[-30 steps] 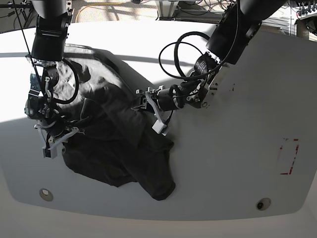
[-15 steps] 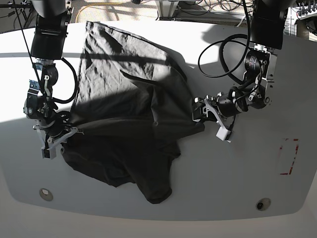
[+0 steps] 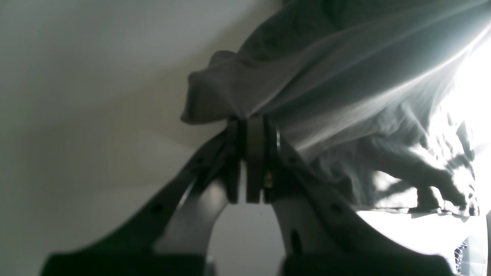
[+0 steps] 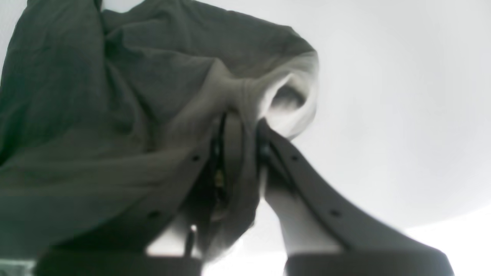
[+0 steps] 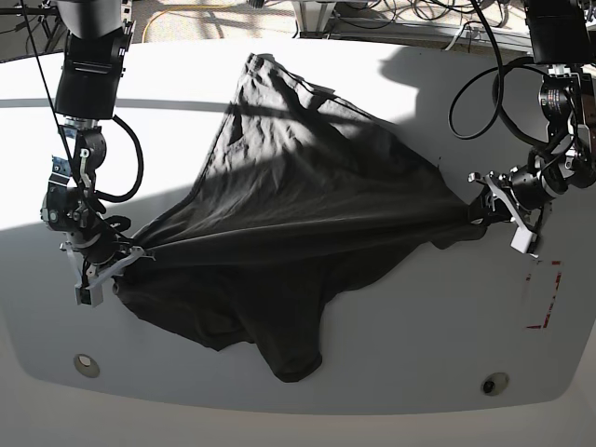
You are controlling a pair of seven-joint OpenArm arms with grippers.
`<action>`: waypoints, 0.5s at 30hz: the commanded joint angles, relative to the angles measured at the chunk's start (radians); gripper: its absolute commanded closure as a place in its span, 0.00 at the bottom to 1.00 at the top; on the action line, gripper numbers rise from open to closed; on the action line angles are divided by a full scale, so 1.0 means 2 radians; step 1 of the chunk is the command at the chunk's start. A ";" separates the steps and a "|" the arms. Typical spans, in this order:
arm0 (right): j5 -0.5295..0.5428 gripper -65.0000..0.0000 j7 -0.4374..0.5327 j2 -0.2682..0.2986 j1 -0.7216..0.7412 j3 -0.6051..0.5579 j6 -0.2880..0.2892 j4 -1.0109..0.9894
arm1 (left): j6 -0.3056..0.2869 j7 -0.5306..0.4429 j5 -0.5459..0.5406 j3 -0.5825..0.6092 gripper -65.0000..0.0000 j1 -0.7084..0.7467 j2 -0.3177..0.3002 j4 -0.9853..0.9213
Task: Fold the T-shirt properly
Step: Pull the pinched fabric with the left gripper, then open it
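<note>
Dark cloth of the T-shirt (image 5: 298, 214) stretched taut between both hands above the white worktop (image 5: 400, 317). At one end, the left hand (image 5: 484, 207) was clamped tight on a bunched edge, its arm reaching down from the far corner. Opposite, the right hand (image 5: 116, 259) pinched another fold. Cables lay on the floor beyond.

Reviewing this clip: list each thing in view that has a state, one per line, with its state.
T-shirt: unfolded, wrinkled, stretched taut between both claws, lower part draped on the table.
Left claw: shut on the T-shirt's edge.
Right claw: shut on the T-shirt's opposite edge.
</note>
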 commanded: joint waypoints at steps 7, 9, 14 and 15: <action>0.000 1.00 -0.015 0.015 -0.020 0.040 -0.004 0.021 | -0.029 0.031 -0.002 -0.057 1.00 -0.003 -0.056 0.006; 0.000 1.00 -0.025 0.010 -0.038 0.059 -0.004 0.038 | -0.032 0.037 -0.002 -0.062 1.00 -0.003 -0.064 0.006; -0.002 1.00 -0.042 -0.019 -0.100 0.100 -0.004 0.104 | -0.032 0.046 -0.002 -0.064 1.00 -0.003 -0.084 0.006; -0.002 1.00 -0.043 -0.022 -0.106 0.101 -0.004 0.110 | -0.033 0.046 -0.002 -0.064 1.00 -0.003 -0.086 0.006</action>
